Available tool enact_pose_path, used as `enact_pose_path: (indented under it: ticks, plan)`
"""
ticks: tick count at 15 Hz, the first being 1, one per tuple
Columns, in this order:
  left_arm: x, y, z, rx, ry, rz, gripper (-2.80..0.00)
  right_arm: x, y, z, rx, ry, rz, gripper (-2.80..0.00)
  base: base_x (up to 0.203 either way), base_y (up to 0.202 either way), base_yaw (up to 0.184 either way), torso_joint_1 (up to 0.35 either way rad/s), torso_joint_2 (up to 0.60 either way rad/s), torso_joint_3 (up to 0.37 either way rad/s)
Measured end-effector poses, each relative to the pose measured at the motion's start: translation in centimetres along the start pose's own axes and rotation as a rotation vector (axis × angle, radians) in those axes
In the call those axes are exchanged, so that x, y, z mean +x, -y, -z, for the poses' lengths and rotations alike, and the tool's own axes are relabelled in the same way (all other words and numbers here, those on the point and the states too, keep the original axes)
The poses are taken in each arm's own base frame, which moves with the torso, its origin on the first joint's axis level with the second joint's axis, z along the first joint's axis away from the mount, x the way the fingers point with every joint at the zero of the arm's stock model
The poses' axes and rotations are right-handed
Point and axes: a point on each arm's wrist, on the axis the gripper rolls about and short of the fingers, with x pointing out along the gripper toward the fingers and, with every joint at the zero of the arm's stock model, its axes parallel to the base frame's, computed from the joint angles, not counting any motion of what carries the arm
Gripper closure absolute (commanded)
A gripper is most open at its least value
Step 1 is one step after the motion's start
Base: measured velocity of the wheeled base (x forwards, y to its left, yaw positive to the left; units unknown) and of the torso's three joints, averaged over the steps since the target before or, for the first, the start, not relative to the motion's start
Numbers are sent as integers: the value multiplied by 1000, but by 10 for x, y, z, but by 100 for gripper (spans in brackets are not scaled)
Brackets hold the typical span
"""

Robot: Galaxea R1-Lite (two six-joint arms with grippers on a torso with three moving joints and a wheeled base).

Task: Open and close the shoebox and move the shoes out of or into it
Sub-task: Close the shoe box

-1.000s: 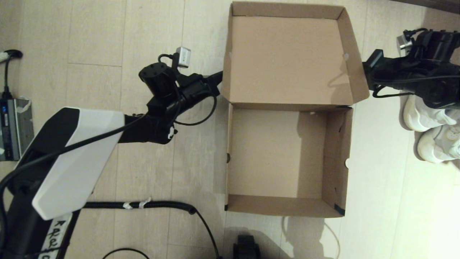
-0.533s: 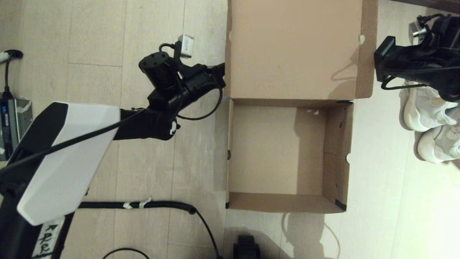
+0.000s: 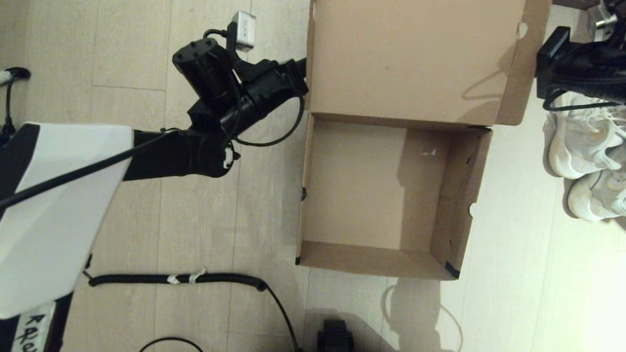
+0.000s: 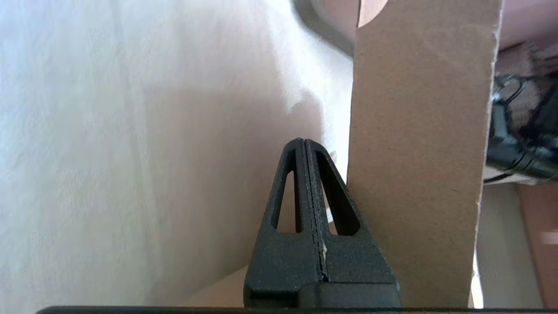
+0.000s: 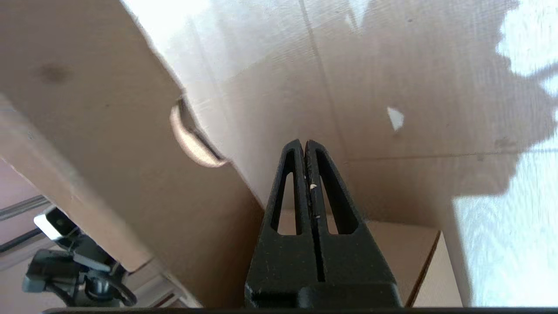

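The brown shoebox point(image 3: 459, 195) stands open on the floor and its inside is bare. Its lid point(image 3: 406, 54) is tipped back past the far wall, inner face toward me. My left gripper point(image 3: 301, 73) is shut and presses against the outside of the lid's left side flap point(image 4: 418, 152); its tips point(image 4: 302, 142) hold nothing. My right gripper point(image 3: 540, 71) is shut too, beside the lid's right side flap point(image 5: 109, 139), tips point(image 5: 304, 143) with nothing between them. The two white shoes point(image 3: 579, 146) point(image 3: 596, 198) lie side by side on the floor right of the box, partly under my right arm.
A black corrugated cable point(image 3: 195, 279) runs across the wooden floor near me, left of the box. A black part point(image 3: 335, 336) shows at the near edge. A plug and cord point(image 3: 11, 80) lie at the far left.
The lid has swung further back and up. Both grippers have moved away from me with it, and the box has shifted and turned slightly.
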Motion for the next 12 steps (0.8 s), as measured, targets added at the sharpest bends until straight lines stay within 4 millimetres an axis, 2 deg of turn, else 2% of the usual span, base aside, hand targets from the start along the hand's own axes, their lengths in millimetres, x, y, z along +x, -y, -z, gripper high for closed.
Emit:
enact_pose_path:
  ticks: [5,12]
  plan:
    - [3,19,-17,3,29,36,0,-18,-15,3,-1,-4,0,0,0,0,0,0,0,0]
    - [8,34,-19,-6,38,68,0,-27,-18,-5,-20,-14,-31,0,0,0,0,0,0,0]
